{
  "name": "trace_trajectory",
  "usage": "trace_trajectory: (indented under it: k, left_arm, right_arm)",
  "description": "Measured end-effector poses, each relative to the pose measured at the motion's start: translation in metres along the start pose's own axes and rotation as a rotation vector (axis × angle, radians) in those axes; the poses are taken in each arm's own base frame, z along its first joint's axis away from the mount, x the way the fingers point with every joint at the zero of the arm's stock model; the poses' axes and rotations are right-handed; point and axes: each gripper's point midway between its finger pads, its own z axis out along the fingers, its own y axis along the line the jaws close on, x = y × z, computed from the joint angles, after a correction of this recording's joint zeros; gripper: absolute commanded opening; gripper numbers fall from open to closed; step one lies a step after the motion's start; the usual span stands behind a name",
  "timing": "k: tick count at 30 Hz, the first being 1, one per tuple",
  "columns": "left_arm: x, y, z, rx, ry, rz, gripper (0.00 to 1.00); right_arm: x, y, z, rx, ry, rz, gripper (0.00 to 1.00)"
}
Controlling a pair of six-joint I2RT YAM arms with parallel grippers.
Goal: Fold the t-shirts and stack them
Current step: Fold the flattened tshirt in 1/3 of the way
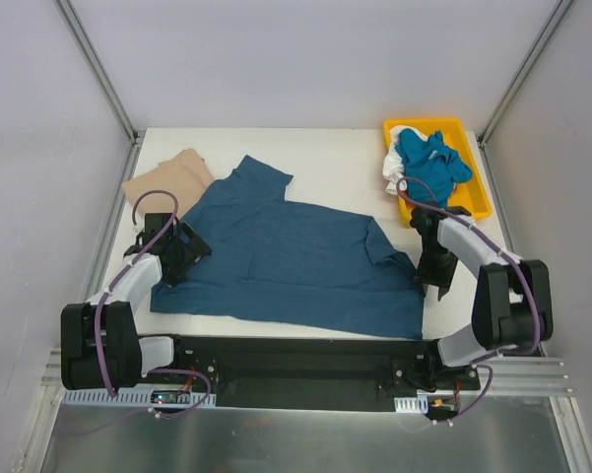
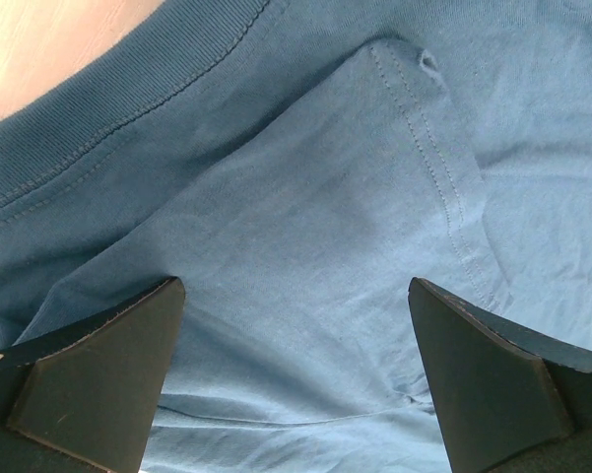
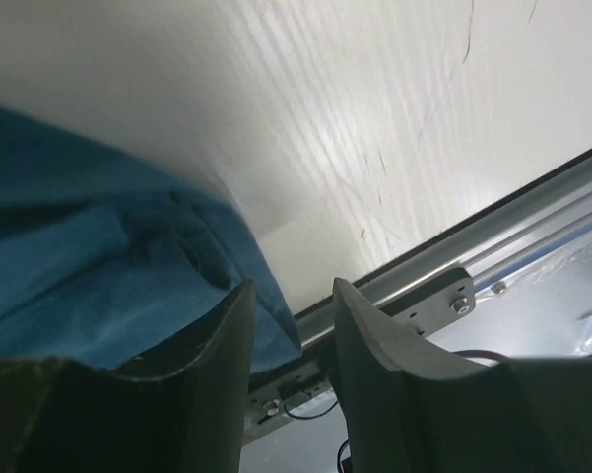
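A large dark teal-blue t-shirt (image 1: 296, 261) lies spread on the white table (image 1: 345, 168). A tan-beige shirt (image 1: 167, 182) lies folded at the back left, its edge under the teal one. My left gripper (image 1: 184, 254) is open, low over the teal shirt's left side near the collar; the left wrist view shows the cloth (image 2: 305, 197) between wide-spread fingers (image 2: 108, 374). My right gripper (image 1: 435, 281) is open, jaws a small gap apart, beside the shirt's near right corner (image 3: 98, 256). Nothing is held.
A yellow tray (image 1: 476, 187) at the back right holds a bright blue shirt (image 1: 428, 163) and a white one (image 1: 396, 169). The metal rail (image 3: 532, 236) runs along the table's near edge. White walls enclose the table on three sides.
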Motion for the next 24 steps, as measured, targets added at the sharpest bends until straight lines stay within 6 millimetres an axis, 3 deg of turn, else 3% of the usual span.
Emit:
trace_trajectory:
  k: [5, 9, 12, 14, 15, 17, 24]
  left_arm:
    - [-0.001, 0.000, -0.001, 0.005, -0.005, 0.011, 0.99]
    - [-0.002, -0.002, -0.003, 0.011, -0.011, 0.014, 0.99]
    - [-0.003, -0.003, -0.004, 0.016, -0.016, 0.016, 0.99]
    - [-0.004, -0.004, -0.006, 0.023, -0.023, 0.017, 1.00]
    - [-0.004, -0.004, -0.007, 0.026, -0.027, 0.017, 0.99]
    - [-0.004, -0.004, -0.008, 0.030, -0.032, 0.017, 0.99]
    - [-0.006, -0.006, -0.012, 0.043, -0.046, 0.019, 0.99]
  right_arm:
    - [0.030, 0.002, -0.014, -0.154, -0.022, 0.050, 0.45]
    - [0.061, 0.012, -0.009, -0.245, 0.046, 0.058, 0.46]
    - [0.073, 0.018, -0.003, -0.266, 0.086, 0.052, 0.47]
    - [0.078, 0.021, 0.000, -0.273, 0.102, 0.044, 0.46]
    - [0.078, 0.023, 0.002, -0.275, 0.107, 0.041, 0.39]
    - [0.077, 0.026, 0.006, -0.273, 0.114, 0.038, 0.34]
    - [0.083, 0.033, 0.018, -0.256, 0.144, 0.012, 0.36]
